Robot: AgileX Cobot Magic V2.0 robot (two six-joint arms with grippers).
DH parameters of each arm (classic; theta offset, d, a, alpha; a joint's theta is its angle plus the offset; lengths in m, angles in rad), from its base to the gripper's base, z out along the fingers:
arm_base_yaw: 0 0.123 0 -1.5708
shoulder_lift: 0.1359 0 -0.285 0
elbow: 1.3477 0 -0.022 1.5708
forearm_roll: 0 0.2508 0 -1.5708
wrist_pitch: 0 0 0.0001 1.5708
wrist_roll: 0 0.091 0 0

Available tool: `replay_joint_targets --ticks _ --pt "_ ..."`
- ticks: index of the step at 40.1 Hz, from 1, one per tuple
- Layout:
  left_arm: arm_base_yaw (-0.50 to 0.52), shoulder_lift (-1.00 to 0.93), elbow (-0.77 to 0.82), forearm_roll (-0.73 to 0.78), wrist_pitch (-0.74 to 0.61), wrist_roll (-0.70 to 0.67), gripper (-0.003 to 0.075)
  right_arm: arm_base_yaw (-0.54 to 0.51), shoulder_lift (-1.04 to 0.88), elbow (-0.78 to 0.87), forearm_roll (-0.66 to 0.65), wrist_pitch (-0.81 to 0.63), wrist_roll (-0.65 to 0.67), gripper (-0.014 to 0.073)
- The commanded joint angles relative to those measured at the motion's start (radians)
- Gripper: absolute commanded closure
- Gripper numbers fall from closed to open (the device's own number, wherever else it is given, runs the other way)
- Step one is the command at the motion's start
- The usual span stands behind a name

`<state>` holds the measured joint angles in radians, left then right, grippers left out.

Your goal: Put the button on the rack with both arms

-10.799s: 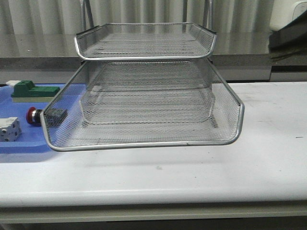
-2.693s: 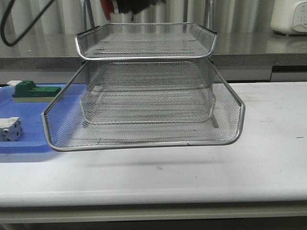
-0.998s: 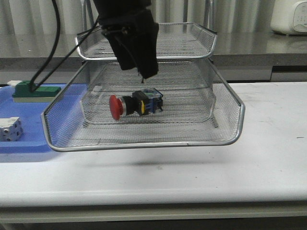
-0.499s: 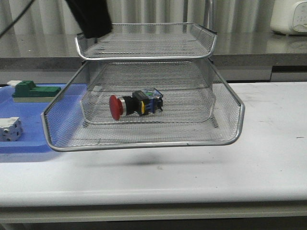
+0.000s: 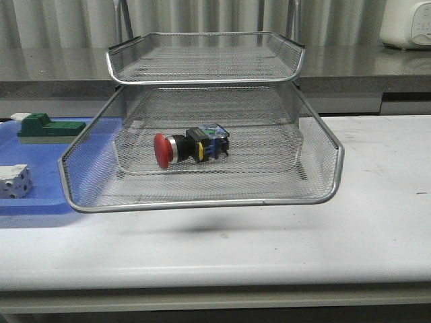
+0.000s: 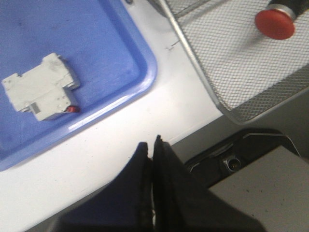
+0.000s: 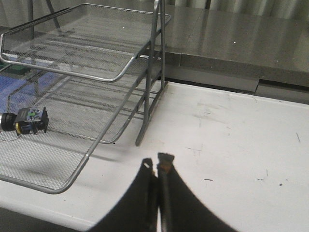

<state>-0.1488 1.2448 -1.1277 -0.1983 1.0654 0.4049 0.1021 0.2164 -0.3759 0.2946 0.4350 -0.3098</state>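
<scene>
The button (image 5: 190, 147), with its red head, silver collar and black body, lies on its side in the pulled-out middle tier of the silver wire-mesh rack (image 5: 202, 200). It also shows in the right wrist view (image 7: 26, 121), and its red head shows in the left wrist view (image 6: 275, 23). Neither arm shows in the front view. My left gripper (image 6: 151, 145) is shut and empty over the table's front edge, beside the blue tray. My right gripper (image 7: 157, 163) is shut and empty over the white table, to the right of the rack.
A flat blue tray (image 5: 40, 202) lies left of the rack and holds a green block with a white end (image 5: 47, 126) and a white cube-like part (image 5: 13, 180). The white part shows in the left wrist view (image 6: 43, 87). A white appliance (image 5: 407, 23) stands at the back right.
The left arm set the button down in the rack's middle tier, let go, then rose and left the front view. The button has stayed put since.
</scene>
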Motion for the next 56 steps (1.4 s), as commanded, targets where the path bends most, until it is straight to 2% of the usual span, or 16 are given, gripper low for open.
replay_joint_targets --ticks 1,13,27,35,56 --pt "0.023 -0.125 0.074 -0.028 -0.144 -0.018 0.0739 -0.002 0.01 -0.024 0.0 -0.082 -0.002 0.0653" --pt "0.023 -0.537 0.417 -0.028 -0.496 -0.018 0.0739 -0.002 0.01 -0.024 0.0 -0.082 -0.002 0.0653" --pt "0.023 -0.931 0.65 -0.028 -0.597 -0.018 0.0739 -0.002 0.01 -0.024 0.0 -0.082 -0.002 0.0653" --pt "0.023 -1.017 0.687 -0.028 -0.615 -0.018 0.0739 -0.002 0.01 -0.024 0.0 -0.082 -0.002 0.0653" --pt "0.023 -1.018 0.687 -0.028 -0.619 -0.018 0.0739 -0.002 0.01 -0.024 0.001 -0.096 -0.002 0.0653"
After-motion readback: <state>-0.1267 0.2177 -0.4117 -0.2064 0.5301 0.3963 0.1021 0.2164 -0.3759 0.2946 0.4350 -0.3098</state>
